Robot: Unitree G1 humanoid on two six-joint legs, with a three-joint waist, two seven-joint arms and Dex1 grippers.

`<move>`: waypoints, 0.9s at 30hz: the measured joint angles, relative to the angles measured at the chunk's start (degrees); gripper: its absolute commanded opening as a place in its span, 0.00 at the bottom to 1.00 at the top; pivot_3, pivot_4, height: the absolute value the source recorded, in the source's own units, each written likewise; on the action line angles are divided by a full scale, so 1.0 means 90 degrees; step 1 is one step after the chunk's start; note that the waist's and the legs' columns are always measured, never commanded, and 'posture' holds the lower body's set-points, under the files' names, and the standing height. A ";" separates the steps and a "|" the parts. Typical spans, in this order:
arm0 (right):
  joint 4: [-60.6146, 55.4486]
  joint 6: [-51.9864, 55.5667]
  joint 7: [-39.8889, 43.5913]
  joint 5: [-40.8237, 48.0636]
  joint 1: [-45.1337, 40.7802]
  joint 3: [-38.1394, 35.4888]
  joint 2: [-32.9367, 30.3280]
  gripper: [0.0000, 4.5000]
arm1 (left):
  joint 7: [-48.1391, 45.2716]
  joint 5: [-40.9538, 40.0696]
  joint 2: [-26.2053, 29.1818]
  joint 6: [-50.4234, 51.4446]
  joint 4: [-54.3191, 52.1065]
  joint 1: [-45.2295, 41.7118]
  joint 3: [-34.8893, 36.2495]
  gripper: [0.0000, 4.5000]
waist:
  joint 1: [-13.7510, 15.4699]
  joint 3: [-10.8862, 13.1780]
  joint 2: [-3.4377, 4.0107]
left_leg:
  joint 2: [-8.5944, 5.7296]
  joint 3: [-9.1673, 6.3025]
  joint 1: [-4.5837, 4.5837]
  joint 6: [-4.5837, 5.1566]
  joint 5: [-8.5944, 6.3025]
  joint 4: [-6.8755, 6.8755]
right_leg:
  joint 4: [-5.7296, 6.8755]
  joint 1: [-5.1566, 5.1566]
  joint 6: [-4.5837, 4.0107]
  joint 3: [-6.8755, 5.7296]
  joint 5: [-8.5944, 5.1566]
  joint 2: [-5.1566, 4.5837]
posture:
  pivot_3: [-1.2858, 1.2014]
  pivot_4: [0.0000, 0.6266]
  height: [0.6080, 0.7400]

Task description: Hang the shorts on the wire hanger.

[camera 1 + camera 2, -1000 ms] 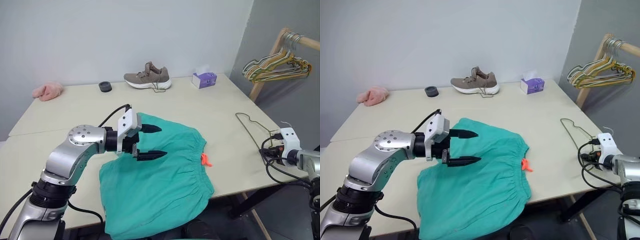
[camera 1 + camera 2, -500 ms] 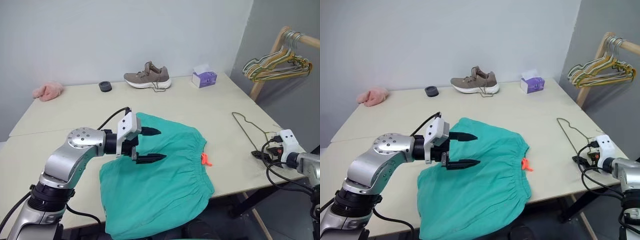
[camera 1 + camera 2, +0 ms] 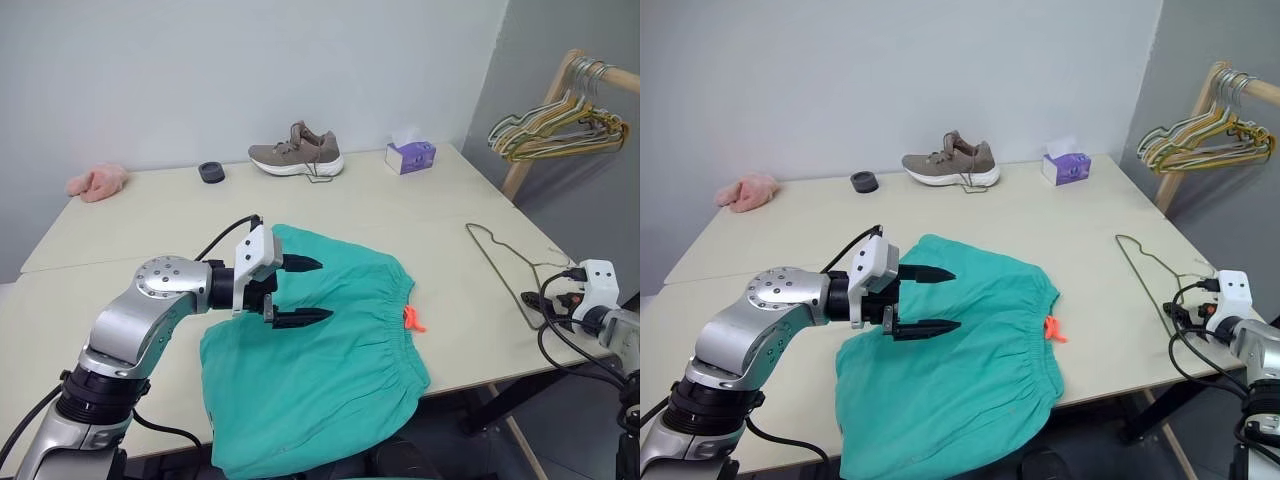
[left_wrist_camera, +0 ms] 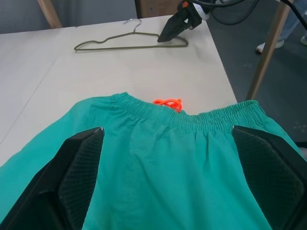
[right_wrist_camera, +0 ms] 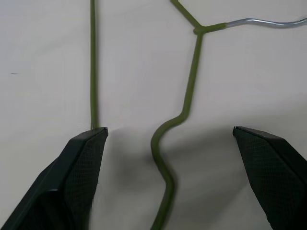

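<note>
Lying flat beside shorts (image 3: pixel 315 360), wire hanger (image 3: pixel 500 268): thin, may slip right gripper (image 5: pixel 170 139), spread wide, empty; left gripper (image 3: pixel 300 291) likewise, above shorts.

A bare test room or robotics lab is suggested: plain grey walls, a pale table (image 3: pixel 130 225) on which unrelated items are laid out, namely a sneaker (image 3: pixel 296 152), a tissue box (image 3: pixel 410 156) and a pink cloth (image 3: pixel 96 182), and a wooden rack (image 3: pixel 545 105) hung with coloured hangers (image 3: pixel 548 132).
</note>
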 measured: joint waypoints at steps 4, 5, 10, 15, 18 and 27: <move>-0.0124 -0.0333 -0.0001 -0.0392 0.0047 0.0504 -0.0102 0.96 | 0.0000 0.0002 -0.0006 -0.0081 0.0000 0.0018 0.0000 1.00 | -0.0002 -0.0005 -0.0006 | 0.0001 -0.0001 0.0002 0.0000 0.0000 0.0002 | 0.0000 0.0003 0.0000 0.0000 0.0000 0.0000 | 0.42 0.00 1.00; -0.0121 -0.0309 0.0020 -0.0434 0.0018 0.0569 -0.0105 0.91 | 0.0000 0.0002 -0.0006 -0.0083 0.0001 0.0018 0.0000 1.00 | -0.0003 -0.0008 -0.0010 | 0.0002 -0.0002 0.0003 0.0000 0.0000 0.0002 | 0.0000 0.0004 0.0001 -0.0002 0.0000 0.0001 | 0.42 0.00 1.00; 0.0158 0.0406 0.0096 -0.0410 -0.0477 0.0694 -0.0040 0.56 | 0.0000 0.0011 -0.0028 -0.0094 0.0010 0.0018 -0.0003 1.00 | -0.0022 -0.0022 -0.0031 | 0.0005 -0.0002 0.0026 0.0000 0.0000 0.0003 | 0.0001 0.0029 0.0001 -0.0002 0.0001 0.0001 | 0.42 0.00 1.00; 0.0549 0.0614 0.0099 -0.0496 -0.0773 0.0779 -0.0074 0.18 | 0.0011 0.0048 -0.0027 -0.0096 0.0012 0.0022 -0.0002 1.00 | 0.0005 -0.0038 -0.0057 | 0.0004 -0.0006 0.0033 0.0000 0.0000 0.0003 | -0.0005 0.0037 0.0001 -0.0005 0.0001 0.0001 | 0.42 0.00 1.00; 0.0639 0.0322 0.0114 -0.0689 -0.0823 0.1002 -0.0088 0.01 | 0.0090 0.0069 -0.0027 -0.0098 0.0012 0.0036 0.0008 1.00 | 0.0004 -0.0042 -0.0062 | 0.0005 -0.0006 0.0032 0.0000 0.0000 0.0002 | -0.0009 0.0037 0.0001 -0.0005 0.0001 0.0000 | 0.42 0.00 1.00; 0.0270 -0.1164 0.0255 -0.1360 -0.0622 0.1719 -0.0169 0.01 | 0.0699 0.0294 -0.0062 -0.0122 0.0955 -0.0138 0.0387 1.00 | -0.0024 -0.0022 -0.0035 | 0.0003 0.0000 0.0029 0.0000 0.0000 0.0004 | -0.0007 0.0028 0.0012 0.0004 0.0007 -0.0002 | 0.42 0.00 1.00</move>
